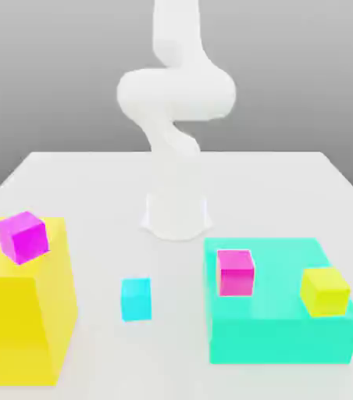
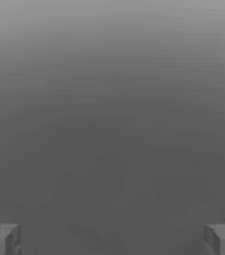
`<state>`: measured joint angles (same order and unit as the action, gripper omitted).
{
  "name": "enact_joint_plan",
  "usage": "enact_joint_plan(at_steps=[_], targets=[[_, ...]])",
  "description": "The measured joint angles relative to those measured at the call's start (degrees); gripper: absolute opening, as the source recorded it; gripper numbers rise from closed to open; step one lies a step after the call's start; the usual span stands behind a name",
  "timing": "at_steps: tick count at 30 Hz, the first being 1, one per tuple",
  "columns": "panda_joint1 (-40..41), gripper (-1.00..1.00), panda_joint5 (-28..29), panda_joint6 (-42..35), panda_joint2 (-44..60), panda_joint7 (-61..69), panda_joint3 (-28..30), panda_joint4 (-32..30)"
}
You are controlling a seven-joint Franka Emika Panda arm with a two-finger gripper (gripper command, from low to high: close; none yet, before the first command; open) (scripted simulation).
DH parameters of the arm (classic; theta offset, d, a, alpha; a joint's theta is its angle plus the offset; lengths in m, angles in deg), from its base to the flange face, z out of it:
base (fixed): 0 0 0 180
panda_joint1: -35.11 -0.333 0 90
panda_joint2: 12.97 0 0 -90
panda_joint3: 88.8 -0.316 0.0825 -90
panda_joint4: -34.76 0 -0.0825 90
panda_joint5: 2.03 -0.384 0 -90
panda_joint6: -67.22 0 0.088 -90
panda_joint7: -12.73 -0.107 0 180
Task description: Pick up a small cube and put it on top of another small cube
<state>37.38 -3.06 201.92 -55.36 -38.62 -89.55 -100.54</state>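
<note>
From my remote station I read the scene as follows. The small cyan cube (image 1: 136, 299) rests alone on the white table (image 1: 289, 180), between the large yellow block (image 1: 23, 328) at the exterior view's left and the flat turquoise block (image 1: 281, 332) at its right, touching neither. In the hand view the gripper (image 2: 112, 238) has its two fingertips (image 2: 2, 239) standing far apart at opposite edges, with nothing between them; the jaws are fully spread and empty. I judge the cyan cube to be rigid, light and smooth-faced, so it should neither deform nor break, though a shallow pinch could let it slip or twist. I would take it across two opposite vertical faces, near mid-height, with the fingers square to those faces. There are no true containers here; the two big blocks act as platforms. The yellow block carries one magenta cube (image 1: 23, 237) near the middle of its right edge. The turquoise block carries a second magenta cube (image 1: 235, 272) toward its side nearer the cyan cube and a small yellow cube (image 1: 325, 291) toward its other side, the two well apart. Any of these three could serve as the base; each offers a top face only a little larger than the cyan cube's underside, so I expect placement to demand close alignment. The arm's white column (image 1: 176, 148) rises behind the blocks.
</note>
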Motion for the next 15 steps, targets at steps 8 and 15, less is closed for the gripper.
enact_joint_plan(at_steps=[8,15], targets=[[7.6,0.00,-3.2,9.4,11.1,-17.9,-3.7,-11.4],[13.3,0.00,-4.9,17.6,20.6,-34.2,-6.9,-21.2]])
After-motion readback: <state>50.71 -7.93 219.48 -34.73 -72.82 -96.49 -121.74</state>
